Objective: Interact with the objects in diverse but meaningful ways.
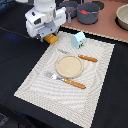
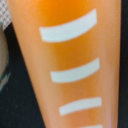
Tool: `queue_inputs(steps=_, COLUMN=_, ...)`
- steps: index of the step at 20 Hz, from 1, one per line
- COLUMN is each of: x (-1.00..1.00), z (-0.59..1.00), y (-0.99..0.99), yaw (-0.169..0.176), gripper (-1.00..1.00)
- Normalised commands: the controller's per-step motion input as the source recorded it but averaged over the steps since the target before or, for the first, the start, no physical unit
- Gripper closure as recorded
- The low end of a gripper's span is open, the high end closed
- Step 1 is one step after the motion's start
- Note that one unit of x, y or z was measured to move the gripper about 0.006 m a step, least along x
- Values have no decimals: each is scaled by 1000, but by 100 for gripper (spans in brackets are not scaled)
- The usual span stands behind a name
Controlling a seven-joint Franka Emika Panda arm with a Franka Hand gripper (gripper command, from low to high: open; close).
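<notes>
An orange-yellow bread piece with pale stripes lies at the far corner of the placemat, towards the exterior view's left. My gripper hangs directly over it, its fingertips showing on either side. In the wrist view the bread piece fills almost the whole picture, very close, and a finger shows at the left edge. The white-and-teal milk carton stands upright on the mat just beyond the plate. Two grey pots sit on the tan table at the back. The sausage and tomato are out of view.
A round tan plate sits mid-mat, with an orange-handled knife behind it and an orange-handled fork in front. A cream bowl is at the exterior view's far right. Black cloth surrounds the mat.
</notes>
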Motion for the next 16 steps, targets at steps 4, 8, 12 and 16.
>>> queue_inputs(steps=4, x=0, z=-149, y=41, yaw=26, gripper=100)
queue_inputs(steps=8, x=0, z=-137, y=38, yaw=22, gripper=100)
queue_inputs(steps=12, x=0, z=-96, y=20, yaw=17, gripper=100)
queue_inputs(steps=16, x=-84, z=730, y=9, yaw=5, gripper=100)
